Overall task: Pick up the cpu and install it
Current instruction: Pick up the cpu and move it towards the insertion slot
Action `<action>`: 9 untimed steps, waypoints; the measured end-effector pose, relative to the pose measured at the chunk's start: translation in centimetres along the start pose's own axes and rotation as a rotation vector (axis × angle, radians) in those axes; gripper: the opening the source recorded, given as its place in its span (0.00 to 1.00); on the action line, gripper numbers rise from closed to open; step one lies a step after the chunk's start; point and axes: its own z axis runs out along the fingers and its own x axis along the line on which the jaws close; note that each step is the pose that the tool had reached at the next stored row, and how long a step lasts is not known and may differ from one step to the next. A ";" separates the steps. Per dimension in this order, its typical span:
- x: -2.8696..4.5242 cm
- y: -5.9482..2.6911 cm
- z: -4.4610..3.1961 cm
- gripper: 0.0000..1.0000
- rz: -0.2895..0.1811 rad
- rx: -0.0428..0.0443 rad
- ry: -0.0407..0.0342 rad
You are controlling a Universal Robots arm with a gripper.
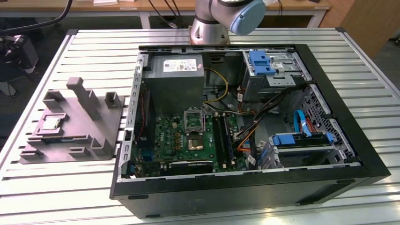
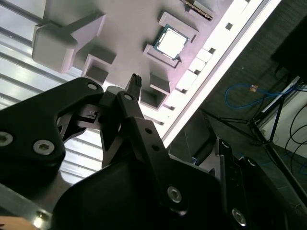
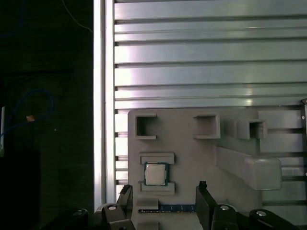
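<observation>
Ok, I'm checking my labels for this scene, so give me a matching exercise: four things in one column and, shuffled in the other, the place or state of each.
Things
1. cpu
2. socket frame
3. power supply
4. gripper

Place or state
A. on the green motherboard inside the case
B. open, holding nothing, near the holder block
C. lying in a recess of the grey holder block
D. against the case wall nearest the arm

Pairs: 1-C, 2-A, 3-D, 4-B
</observation>
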 end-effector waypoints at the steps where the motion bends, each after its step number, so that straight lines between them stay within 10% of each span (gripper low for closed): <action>1: -0.01 -0.01 0.08 0.63 -0.006 0.0002 0.0005; 9: -0.01 -0.02 0.28 0.63 -0.010 -0.0018 0.0009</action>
